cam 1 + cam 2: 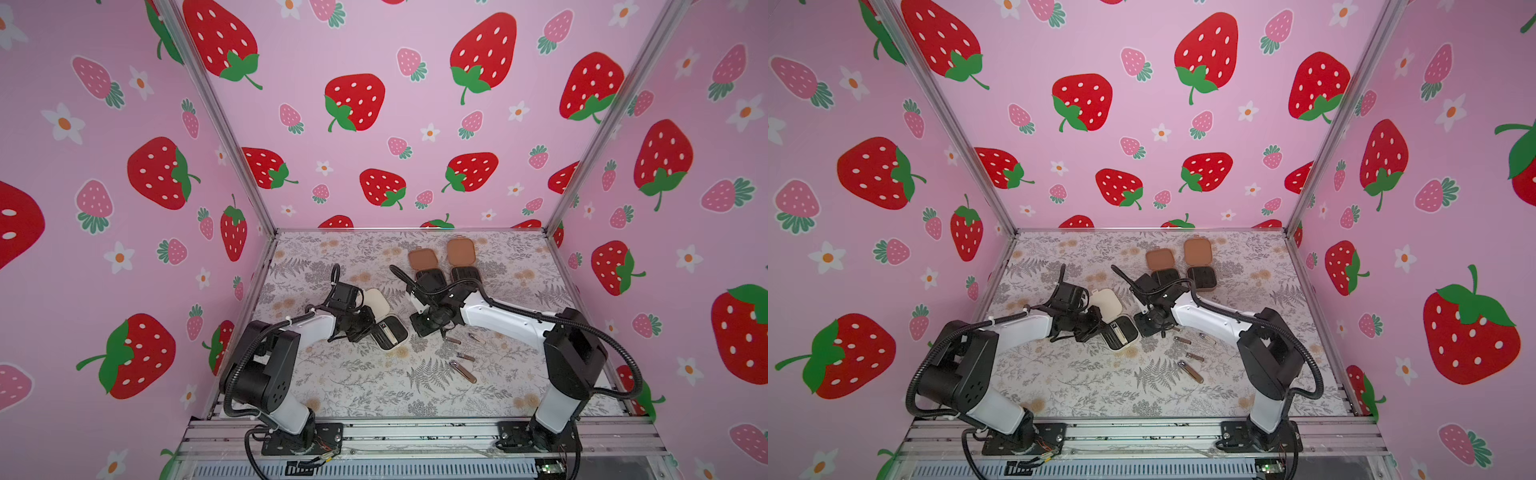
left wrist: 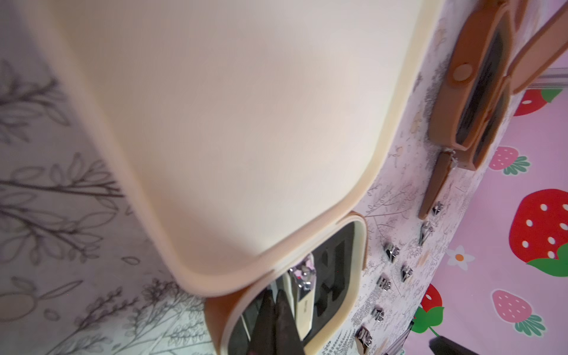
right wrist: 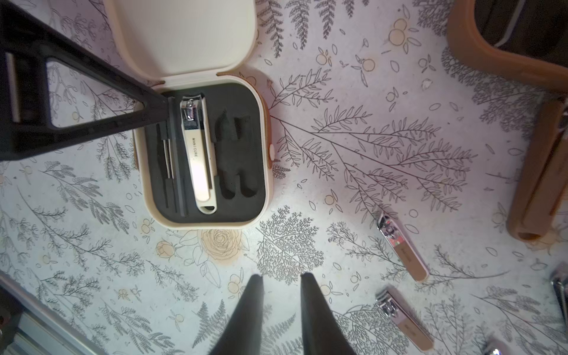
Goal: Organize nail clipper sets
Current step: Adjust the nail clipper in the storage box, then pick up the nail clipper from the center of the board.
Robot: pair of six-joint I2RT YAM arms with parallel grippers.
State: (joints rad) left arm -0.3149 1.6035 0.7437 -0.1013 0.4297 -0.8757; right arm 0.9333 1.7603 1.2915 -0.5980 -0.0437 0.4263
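Cream rounded-square hinged case (image 1: 388, 328), open, left of centre on floral desk (image 1: 353, 386), one cream-handled clipper (image 3: 198, 153) seated (two slots vacant); left end effector (image 2: 275, 310) closed, empty, at its foam; right end effector (image 3: 282, 278) part-open, empty, beside loose rose-gold metal clippers (image 3: 402, 247): apparently filling step, next grasp one.

The only word that can be read is "MANICURE". It is printed in small dark capitals along the cream lever of the slim metal nail clipper (image 3: 196, 153), which lies in the open cream rounded-square case (image 3: 147, 203). Two loose tan-handled metal clippers (image 3: 402, 246) (image 3: 405, 319) on the floral-printed tabletop (image 3: 368, 172) carry small print too faint to read.
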